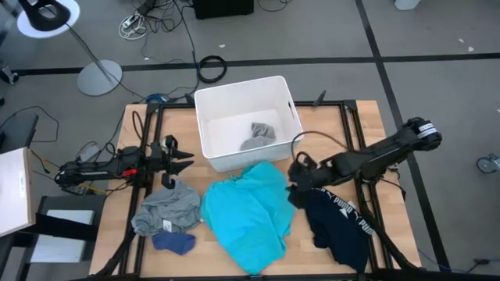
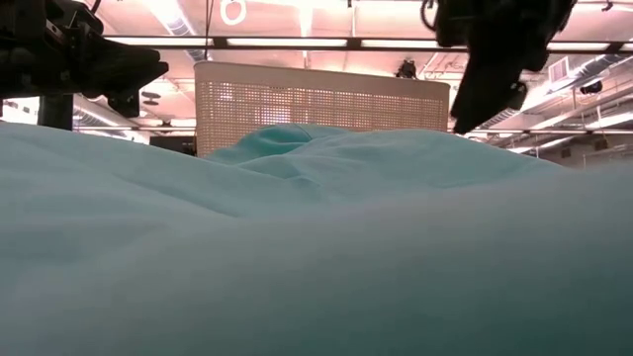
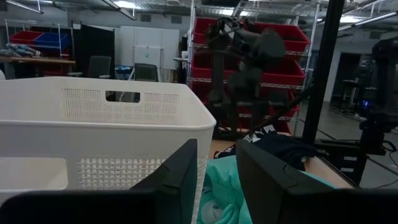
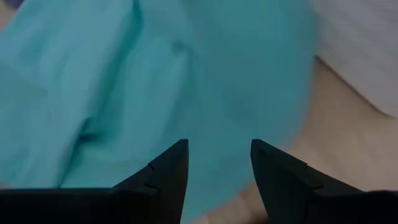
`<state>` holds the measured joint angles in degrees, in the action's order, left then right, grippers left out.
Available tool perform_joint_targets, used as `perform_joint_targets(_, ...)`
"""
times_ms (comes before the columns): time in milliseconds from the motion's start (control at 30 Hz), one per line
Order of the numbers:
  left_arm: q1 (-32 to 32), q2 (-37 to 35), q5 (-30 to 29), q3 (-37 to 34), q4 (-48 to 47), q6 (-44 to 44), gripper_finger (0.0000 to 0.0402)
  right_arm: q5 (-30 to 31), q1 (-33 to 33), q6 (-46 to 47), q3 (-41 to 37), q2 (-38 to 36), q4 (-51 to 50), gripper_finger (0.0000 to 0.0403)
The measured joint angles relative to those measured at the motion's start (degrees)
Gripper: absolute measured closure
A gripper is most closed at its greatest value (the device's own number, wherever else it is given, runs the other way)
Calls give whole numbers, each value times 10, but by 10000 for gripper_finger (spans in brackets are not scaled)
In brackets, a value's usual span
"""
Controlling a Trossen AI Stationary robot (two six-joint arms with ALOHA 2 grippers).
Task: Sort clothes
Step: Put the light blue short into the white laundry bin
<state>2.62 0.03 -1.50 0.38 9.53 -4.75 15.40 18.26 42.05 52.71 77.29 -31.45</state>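
The large turquoise garment [image 1: 248,215] lies crumpled and spread in the middle of the wooden desk [image 1: 367,125], just in front of the white plastic bin [image 1: 209,117]. In the low view its soft folds fill nearly the whole picture, with the bin's perforated wall rising behind it. To its right lies the navy garment [image 1: 340,226], dark and bunched, with white lettering on a band; it touches or nearly touches the turquoise edge. To the left of the turquoise one sits the grey garment [image 1: 166,207] in a loose heap, and a small blue piece [image 1: 175,243] lies just in front of it, touching it. A small grey piece [image 1: 258,136] rests inside the bin, near its front wall.

The right arm reaches in from the desk's right side, angled down toward the middle. The right claw [image 1: 295,186] sits at the seam between the turquoise and navy garments, pointed at the turquoise cloth; in its wrist view its two dark fingers [image 4: 163,171] stand apart with turquoise fabric showing between them, holding nothing.

The left arm reaches in well above the desk's left side. The left claw [image 1: 178,161] hovers just behind the grey heap and beside the bin's left front corner, its fingers [image 3: 177,177] apart and empty.
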Motion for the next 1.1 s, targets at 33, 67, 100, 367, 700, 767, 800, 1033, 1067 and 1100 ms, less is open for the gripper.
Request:
perform_joint_targets(33,0,0,0,0,0,0,284,-2,0,-8,-4,13,19,229)
perform_joint_targets(67,0,0,0,0,0,0,284,-2,0,-15,-8,28,34,229)
perform_joint_targets(100,0,0,0,0,0,0,284,-2,0,-22,-9,44,45,229)
perform_joint_targets(367,0,0,0,0,0,0,284,-8,-3,-70,-10,179,135,229)
perform_joint_targets(700,0,0,0,0,0,0,285,-66,-3,-93,11,213,80,390)
perform_joint_targets(767,0,0,0,0,0,0,285,-64,2,-98,45,179,11,397)
perform_joint_targets(800,0,0,0,0,0,0,285,-51,6,-101,71,158,-20,397)
perform_joint_targets(1033,0,0,0,0,0,0,285,55,34,-151,262,67,-183,400)
perform_joint_targets(1067,0,0,0,0,0,0,285,65,36,-164,289,61,-191,401)
perform_joint_targets(1100,0,0,0,0,0,0,285,76,37,-179,317,60,-199,401)
